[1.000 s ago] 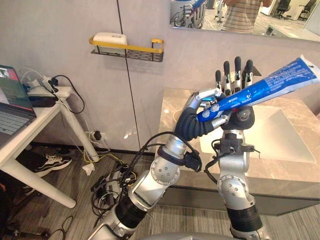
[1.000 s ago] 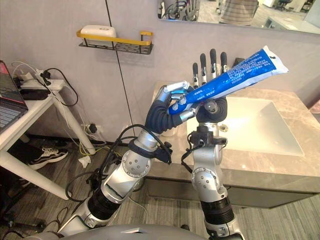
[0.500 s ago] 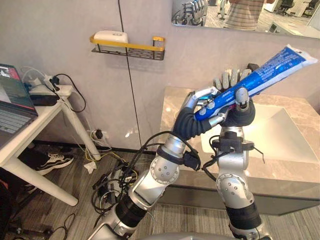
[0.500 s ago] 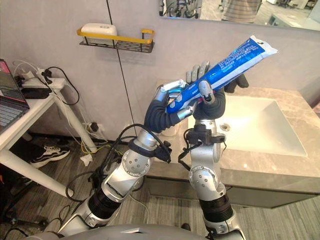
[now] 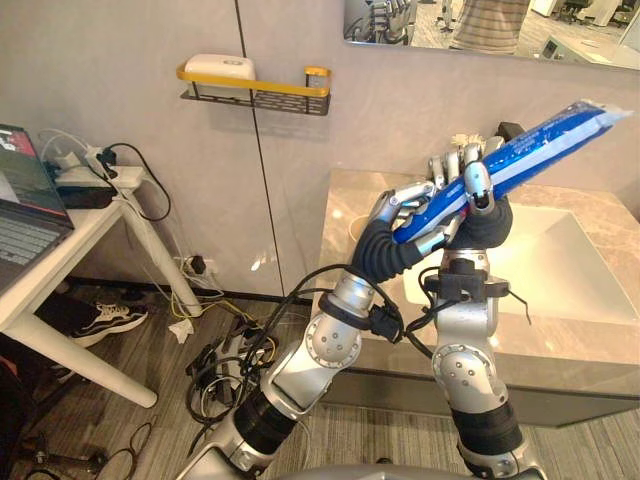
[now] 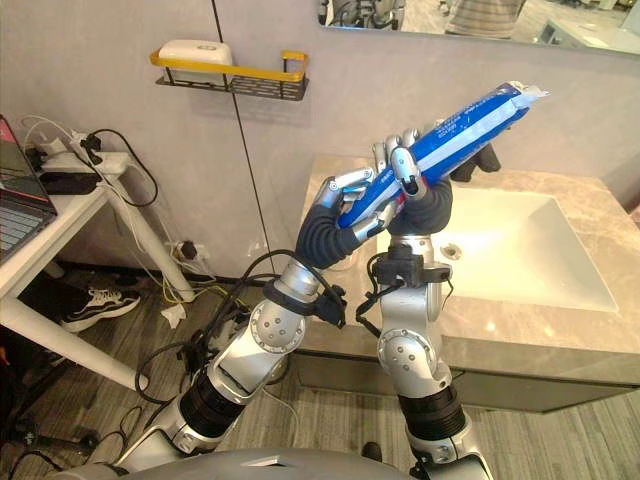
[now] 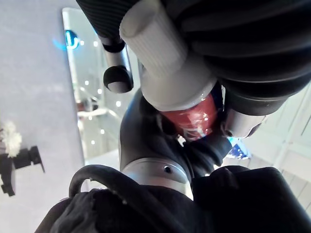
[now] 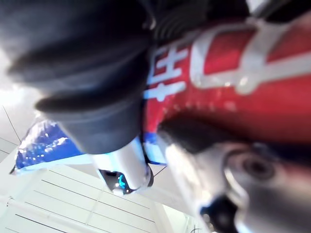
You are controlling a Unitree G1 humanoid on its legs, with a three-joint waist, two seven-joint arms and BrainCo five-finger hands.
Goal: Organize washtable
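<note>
A large blue toothpaste tube (image 5: 545, 140) is held up in the air over the left part of the marble washtable (image 5: 345, 195), its flat end pointing up and to the right. My left hand (image 5: 385, 240) is curled round the cap end. The white ribbed cap (image 7: 155, 46) and the tube's red band (image 7: 189, 119) show close up in the left wrist view. My right hand (image 5: 480, 215) is wrapped round the tube just above the left hand, fingers over it. The right wrist view shows the tube's red band (image 8: 252, 87) under its fingers.
A white sink basin (image 5: 560, 270) is set into the washtable, with a dark tap (image 6: 487, 160) behind the tube. A yellow-and-black wall shelf (image 5: 270, 98) carries a white box (image 5: 218, 68). A white desk (image 5: 70, 260) with a laptop (image 5: 20, 210) stands at left. A mirror (image 5: 480, 20) hangs above.
My right hand's fingers stood straight behind the tube and have now curled round it. The tube has tipped slightly. The left hand has kept its hold.
</note>
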